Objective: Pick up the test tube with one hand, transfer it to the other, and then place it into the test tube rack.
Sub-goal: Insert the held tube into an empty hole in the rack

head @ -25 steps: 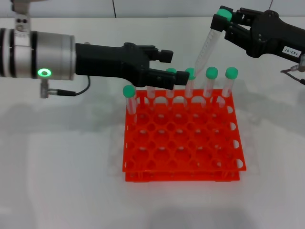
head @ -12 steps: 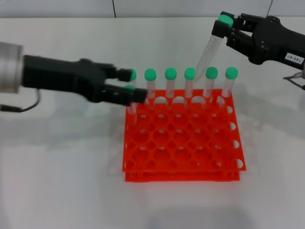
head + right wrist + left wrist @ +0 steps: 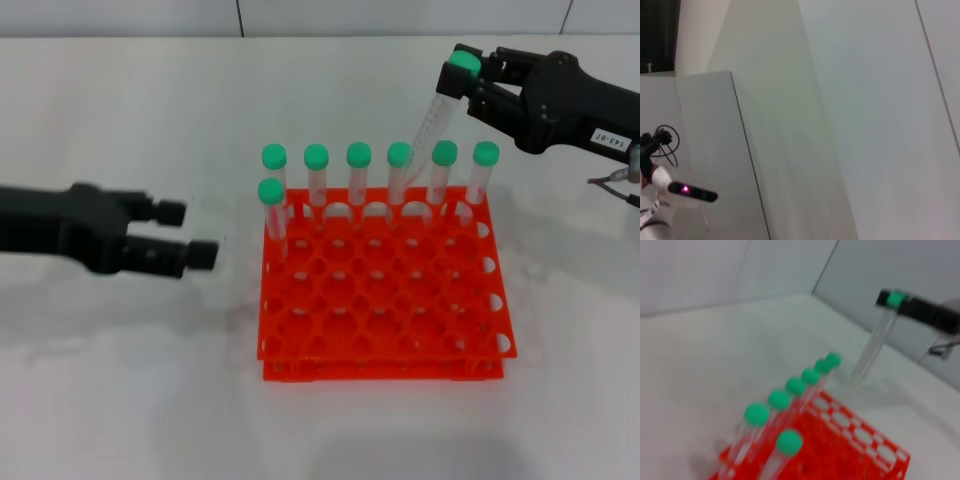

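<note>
The right gripper (image 3: pixel 468 76) is holding the test tube (image 3: pixel 432 115) just under its green cap, jaws closed on it, so the clear body is hanging tilted above the back row of the orange rack (image 3: pixel 385 290), ready for lowering into a hole. Seven other tubes (image 3: pixel 358 175) are standing upright in the rack, six along the back. The left gripper (image 3: pixel 185 233) is hanging off to the side, jaws apart and empty, clear of the rack. The table (image 3: pixel 120 380) is plain white, with pale wall panels behind.
</note>
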### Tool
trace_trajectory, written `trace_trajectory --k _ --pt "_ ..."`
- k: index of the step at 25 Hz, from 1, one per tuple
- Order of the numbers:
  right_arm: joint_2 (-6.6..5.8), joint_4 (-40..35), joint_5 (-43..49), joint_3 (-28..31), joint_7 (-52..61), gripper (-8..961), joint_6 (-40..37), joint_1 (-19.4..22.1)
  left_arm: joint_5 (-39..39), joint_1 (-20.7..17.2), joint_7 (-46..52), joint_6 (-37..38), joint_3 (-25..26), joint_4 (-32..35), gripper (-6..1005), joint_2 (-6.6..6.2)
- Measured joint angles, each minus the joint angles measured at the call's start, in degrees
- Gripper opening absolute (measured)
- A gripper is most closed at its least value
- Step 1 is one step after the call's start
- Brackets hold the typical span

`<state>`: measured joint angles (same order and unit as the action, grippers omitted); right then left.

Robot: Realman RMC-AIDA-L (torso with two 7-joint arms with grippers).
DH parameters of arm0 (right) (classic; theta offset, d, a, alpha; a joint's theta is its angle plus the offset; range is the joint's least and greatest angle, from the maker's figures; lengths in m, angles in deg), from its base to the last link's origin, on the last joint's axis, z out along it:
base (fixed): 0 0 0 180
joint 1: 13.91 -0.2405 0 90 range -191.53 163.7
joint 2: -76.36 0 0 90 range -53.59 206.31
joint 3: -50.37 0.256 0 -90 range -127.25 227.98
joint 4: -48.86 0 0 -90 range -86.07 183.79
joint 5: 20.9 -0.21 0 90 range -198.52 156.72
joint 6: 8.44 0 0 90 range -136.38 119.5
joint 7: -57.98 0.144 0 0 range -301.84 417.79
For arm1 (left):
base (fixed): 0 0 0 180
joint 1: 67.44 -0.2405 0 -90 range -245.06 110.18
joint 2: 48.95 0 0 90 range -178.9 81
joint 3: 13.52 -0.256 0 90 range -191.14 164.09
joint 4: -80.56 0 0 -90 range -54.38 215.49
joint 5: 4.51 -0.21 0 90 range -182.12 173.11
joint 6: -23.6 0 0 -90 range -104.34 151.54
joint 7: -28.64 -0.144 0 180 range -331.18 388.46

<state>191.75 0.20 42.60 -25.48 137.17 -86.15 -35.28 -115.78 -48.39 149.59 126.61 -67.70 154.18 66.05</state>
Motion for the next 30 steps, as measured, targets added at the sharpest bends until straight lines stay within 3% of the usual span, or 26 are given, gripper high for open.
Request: trace_trajectory --k 11,21,30 --pt "0.00 1.9 -3.0 -3.2 -2.2 265 0.3 0.0 -2.8 -4.4 -9.3 0.3 3.2 -0.5 887 0.66" --pt "0.15 2.0 -3.9 -8.2 -3.6 265 2.7 -0.8 -4.4 -3.8 -16.1 0.1 3.7 -4.4 887 0.91" --pt "0.69 1.7 -6.6 -15.5 -4.4 266 10.0 -3.0 -5.6 -3.8 -19.2 0.3 3.8 -5.8 887 1.00"
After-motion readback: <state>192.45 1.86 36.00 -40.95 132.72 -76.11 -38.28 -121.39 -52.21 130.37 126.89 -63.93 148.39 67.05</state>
